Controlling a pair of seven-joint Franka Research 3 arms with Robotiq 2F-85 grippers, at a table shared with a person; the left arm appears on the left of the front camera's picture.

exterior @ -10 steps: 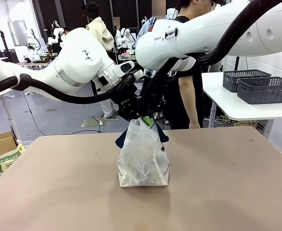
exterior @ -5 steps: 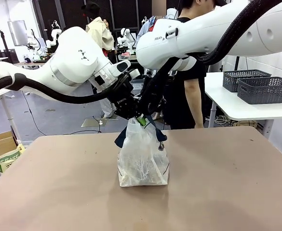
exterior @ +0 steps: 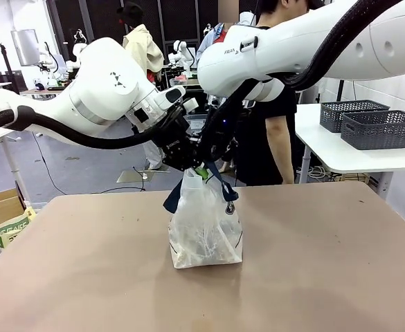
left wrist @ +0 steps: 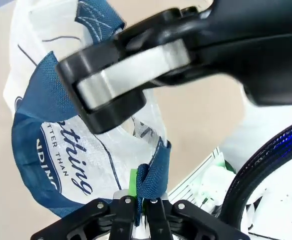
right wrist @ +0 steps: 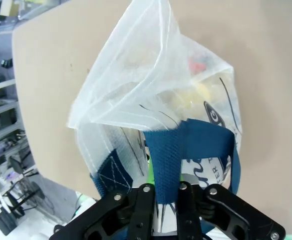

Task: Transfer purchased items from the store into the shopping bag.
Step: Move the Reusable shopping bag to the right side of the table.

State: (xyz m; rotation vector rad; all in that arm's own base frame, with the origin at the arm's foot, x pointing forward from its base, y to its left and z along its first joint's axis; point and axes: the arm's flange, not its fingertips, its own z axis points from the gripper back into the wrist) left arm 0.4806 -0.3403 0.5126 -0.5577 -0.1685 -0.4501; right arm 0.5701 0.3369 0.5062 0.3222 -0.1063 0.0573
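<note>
Both arms reach in over the table's middle, the left end effector point(exterior: 188, 164) clamped tight and the right end effector point(exterior: 212, 164) pinched, nearly touching.

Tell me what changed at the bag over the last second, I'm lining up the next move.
The left claw has pinched shut on a navy handle of the shopping bag. Both claws stayed at about the same height, as did the bag's top. The right claw has a navy strap between its fingers; whether its grip changed I cannot tell. The bag's base stayed at the same spot on the table, its contents inside.
</note>
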